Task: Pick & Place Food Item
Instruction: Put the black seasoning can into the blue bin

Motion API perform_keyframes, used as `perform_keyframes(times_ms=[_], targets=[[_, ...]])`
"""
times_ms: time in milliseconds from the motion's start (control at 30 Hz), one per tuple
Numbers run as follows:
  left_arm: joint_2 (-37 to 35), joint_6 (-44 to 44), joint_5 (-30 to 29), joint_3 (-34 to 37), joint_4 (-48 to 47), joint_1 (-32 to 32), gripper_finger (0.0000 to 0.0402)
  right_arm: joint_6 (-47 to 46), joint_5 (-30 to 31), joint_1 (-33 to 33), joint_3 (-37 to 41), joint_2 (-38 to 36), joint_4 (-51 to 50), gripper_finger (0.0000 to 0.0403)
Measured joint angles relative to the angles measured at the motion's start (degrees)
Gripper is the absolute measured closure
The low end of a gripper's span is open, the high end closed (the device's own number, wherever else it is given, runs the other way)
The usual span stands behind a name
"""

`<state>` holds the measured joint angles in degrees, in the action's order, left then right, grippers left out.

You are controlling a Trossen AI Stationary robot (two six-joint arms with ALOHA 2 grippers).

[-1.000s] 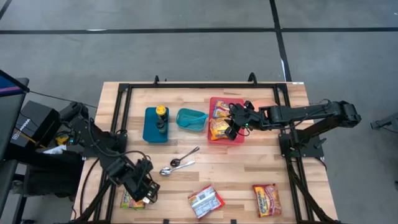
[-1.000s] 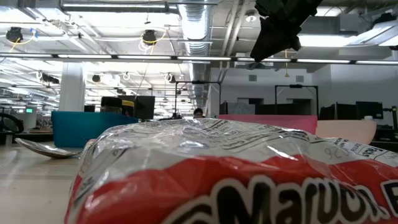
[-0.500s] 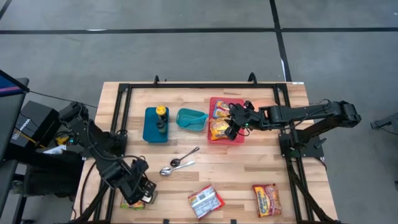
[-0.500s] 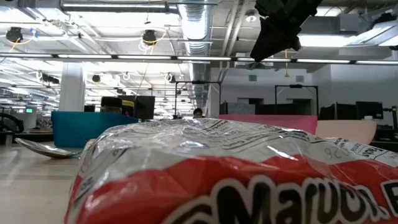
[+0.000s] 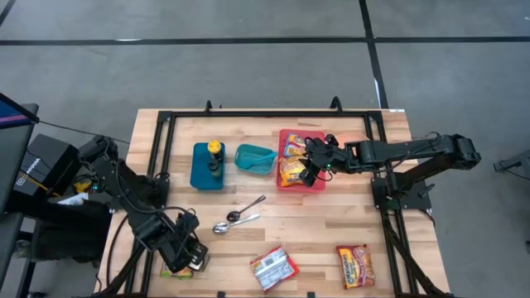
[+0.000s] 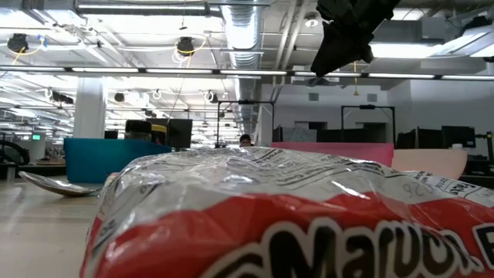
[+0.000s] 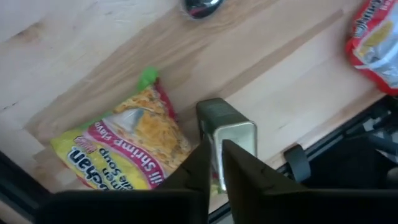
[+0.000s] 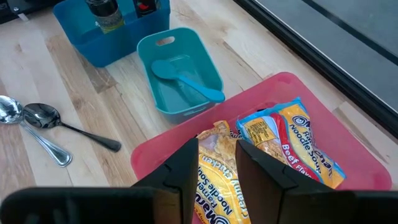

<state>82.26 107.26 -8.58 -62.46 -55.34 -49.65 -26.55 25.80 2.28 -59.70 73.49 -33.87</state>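
A yellow and green noodle packet (image 5: 171,270) (image 7: 118,155) lies flat on the wood near the table's front left corner. My left gripper (image 5: 186,261) (image 7: 216,152) points steeply down over the packet's edge; its fingers are almost together, leaving a thin slit with nothing in it. My right gripper (image 5: 308,172) (image 8: 217,155) (image 6: 347,31) hangs open above the red tray (image 5: 282,184) (image 8: 348,162). Two noodle packets (image 8: 292,140) (image 8: 214,186) lie in that tray. Whether the left fingers touch the packet cannot be told.
A silver and red packet (image 5: 273,266) (image 6: 293,216) and a red and yellow packet (image 5: 354,265) lie near the front edge. Two spoons (image 5: 236,219) lie mid-table. Behind them stand a blue bin with a bottle (image 5: 209,165) and a teal bin (image 5: 255,157). Black frame rails border the table.
My left gripper has shifted a little toward the table's left edge and now stands over the yellow and green packet's edge. The packet has stayed where it lay.
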Motion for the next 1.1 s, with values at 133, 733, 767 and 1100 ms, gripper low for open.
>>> perform_keyframes(times_ms=[133,733,767,1100], targets=[[0.0,-0.5,0.0,0.0,3.3,0.0,0.0311,0.0,0.0,0.0,0.0,0.0,0.0,0.0301],[3.6,10.6,9.1,0.0,5.9,0.5,0.0239,0.0,0.0,0.0,0.0,0.0,0.0,0.0301],[3.6,10.2,8.1,0.0,7.2,0.5,0.0239,0.0,0.0,0.0,0.0,0.0,0.0,0.0301],[4.5,9.5,6.9,0.0,4.9,1.6,0.0239,0.0,0.0,0.0,0.0,0.0,0.0,0.0301]])
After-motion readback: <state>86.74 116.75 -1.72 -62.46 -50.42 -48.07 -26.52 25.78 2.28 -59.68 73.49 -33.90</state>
